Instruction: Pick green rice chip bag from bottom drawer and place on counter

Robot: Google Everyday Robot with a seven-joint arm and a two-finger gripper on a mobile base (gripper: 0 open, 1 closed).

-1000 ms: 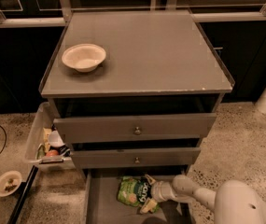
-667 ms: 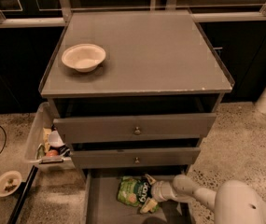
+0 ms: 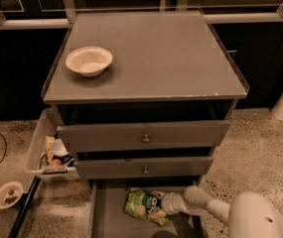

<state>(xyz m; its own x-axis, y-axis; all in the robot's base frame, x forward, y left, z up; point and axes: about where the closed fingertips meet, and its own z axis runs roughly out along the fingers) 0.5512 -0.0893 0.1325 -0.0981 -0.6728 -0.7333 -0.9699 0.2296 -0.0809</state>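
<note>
The bottom drawer [image 3: 94,217] stands pulled out beneath the two knobbed drawers [image 3: 180,133], so the green rice chip bag [image 3: 142,205] lies open to reach, flat on the drawer floor near the back. The arm [image 3: 203,205] comes in low from the right, and the end effector [image 3: 165,204] sits against the bag's right edge. Whether it is spread or pinching the bag I cannot tell. The worktop [image 3: 171,58] carries a pale bowl [image 3: 88,60] at its left. The right side looks the likelier spot for the bag.
</note>
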